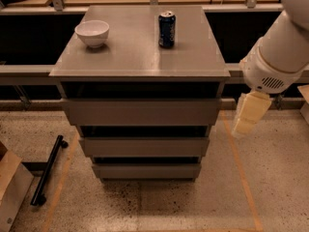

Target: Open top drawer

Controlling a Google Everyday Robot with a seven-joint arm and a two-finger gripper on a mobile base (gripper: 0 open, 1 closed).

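The top drawer (141,111) is the widest grey-brown front of three, just under the cabinet's top, and it sits closed with a dark gap above it. Two narrower drawer fronts (144,147) lie below it. My gripper (248,115) hangs from the white arm at the right of the cabinet, at about the height of the top drawer and a little to the right of its right end, not touching it. It holds nothing that I can see.
A white bowl (92,33) and a blue soda can (167,29) stand on the cabinet top (140,57). A black bar (47,170) lies on the floor at the left, beside a cardboard box (12,187). Orange tape lines (241,168) mark the floor.
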